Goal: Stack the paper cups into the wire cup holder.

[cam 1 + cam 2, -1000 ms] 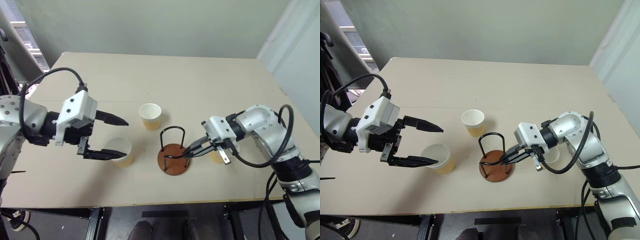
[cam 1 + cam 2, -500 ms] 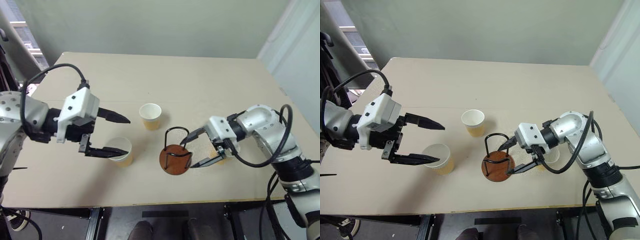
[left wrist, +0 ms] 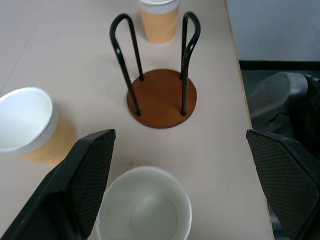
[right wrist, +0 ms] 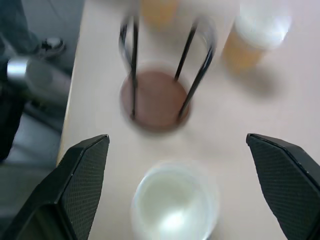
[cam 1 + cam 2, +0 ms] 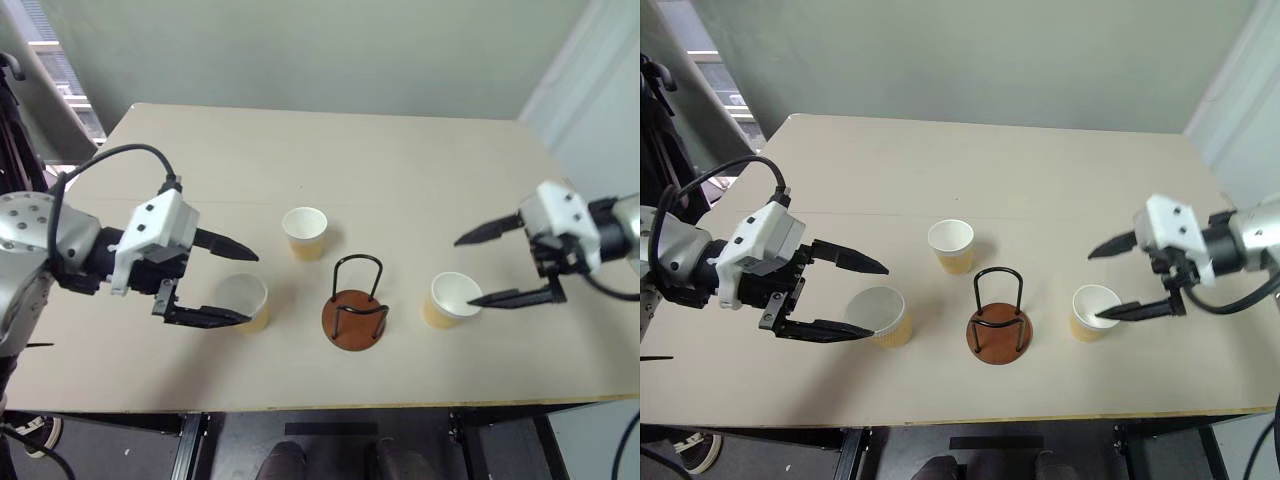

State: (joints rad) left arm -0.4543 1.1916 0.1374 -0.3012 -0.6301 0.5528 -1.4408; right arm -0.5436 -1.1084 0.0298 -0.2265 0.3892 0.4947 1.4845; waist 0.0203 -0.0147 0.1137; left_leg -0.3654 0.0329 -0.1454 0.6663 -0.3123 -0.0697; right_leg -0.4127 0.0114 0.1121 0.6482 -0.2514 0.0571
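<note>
A beige table [image 5: 400,160] carries everything; the left gripper [image 5: 232,287] hangs over its left part with fingers spread wide and empty, straddling a paper cup [image 5: 243,301] that stands upright beneath them; the right gripper [image 5: 487,267] hovers at the right side, fingers likewise spread and holding nothing, its lower finger reaching over the rim of a second cup [image 5: 450,299]; the wire cup holder [image 5: 355,304] stands upright between those two cups near the front edge, its black loops empty above the reddish-brown base; a third cup [image 5: 304,232] stands upright just behind the holder, slightly to its left, apart from it.
</note>
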